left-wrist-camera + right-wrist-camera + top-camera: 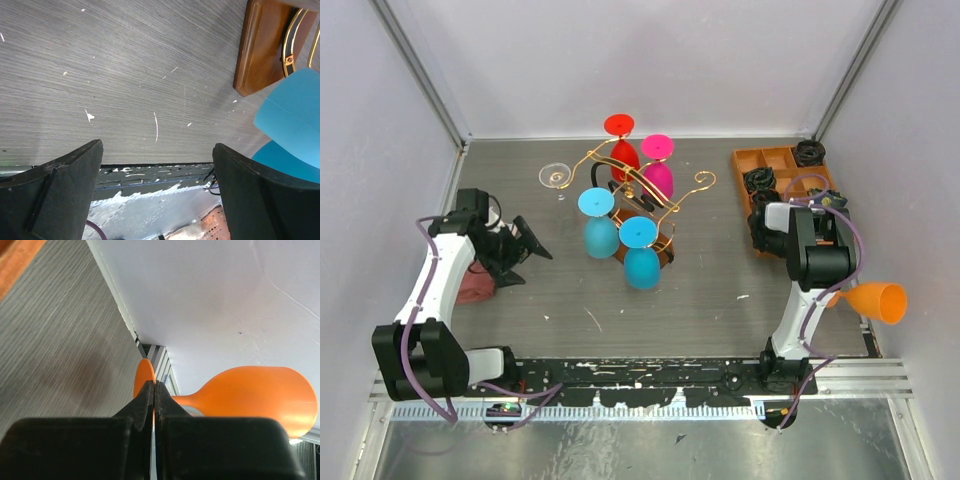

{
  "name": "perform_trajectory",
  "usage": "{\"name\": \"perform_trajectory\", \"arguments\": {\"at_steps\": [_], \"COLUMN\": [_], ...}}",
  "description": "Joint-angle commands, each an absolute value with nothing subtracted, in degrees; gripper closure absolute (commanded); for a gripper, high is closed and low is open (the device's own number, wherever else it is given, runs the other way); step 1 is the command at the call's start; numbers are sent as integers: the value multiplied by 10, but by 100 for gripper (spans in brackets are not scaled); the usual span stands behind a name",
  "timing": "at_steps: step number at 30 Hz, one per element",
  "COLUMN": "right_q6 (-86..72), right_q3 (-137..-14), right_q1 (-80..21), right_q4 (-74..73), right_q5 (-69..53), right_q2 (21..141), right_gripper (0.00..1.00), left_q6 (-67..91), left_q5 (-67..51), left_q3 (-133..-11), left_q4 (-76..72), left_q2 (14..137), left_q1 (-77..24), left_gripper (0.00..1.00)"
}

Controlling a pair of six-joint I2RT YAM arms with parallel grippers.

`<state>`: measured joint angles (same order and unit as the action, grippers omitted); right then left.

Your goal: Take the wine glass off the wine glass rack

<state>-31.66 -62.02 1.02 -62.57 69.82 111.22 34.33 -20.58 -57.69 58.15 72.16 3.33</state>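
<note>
We have the orange glass (pixel 882 301) off the rack (pixel 256 47). It lies sideways in the air, well to the right by the wall (pixel 225 300), its stem pinched in the closed right gripper (pixel 154 390). Five other glasses (pixel 600 225) hang on the rack. The left gripper (pixel 157 147) gapes wide and empty over the table (pixel 125 75), near the rack. We judge the removal done, with at most setting the glass down left.

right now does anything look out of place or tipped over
The orange glass is off the rack, held sideways in the right tool at the right edge of the table. A clear glass hangs from the rack's left arm.
</note>
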Motion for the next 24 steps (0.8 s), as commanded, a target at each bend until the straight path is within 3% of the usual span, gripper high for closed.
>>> {"name": "perform_trajectory", "arguments": {"at_steps": [1,18,19,20,24], "right_q6": [-328,-283,-280,-279,-279], "right_q3": [-647,-667,-668,-670,-683], "right_q1": [11,11,11,11,11], "right_q4": [-629,-576,-574,-574,-575], "right_q5": [705,658,656,654,643], "right_q2": [1126,1191,1196,1200,1211], "right_gripper": [99,99,95,78,74], "left_q6": [340,322,322,322,322], "left_q5": [-230,-227,-227,-227,-222], "left_q3": [-561,-545,-544,-545,-543], "left_q4": [555,560,561,561,562], "left_q2": [732,745,746,747,749], "left_q1": [33,34,34,34,34], "left_gripper": [2,2,2,2,2]}}
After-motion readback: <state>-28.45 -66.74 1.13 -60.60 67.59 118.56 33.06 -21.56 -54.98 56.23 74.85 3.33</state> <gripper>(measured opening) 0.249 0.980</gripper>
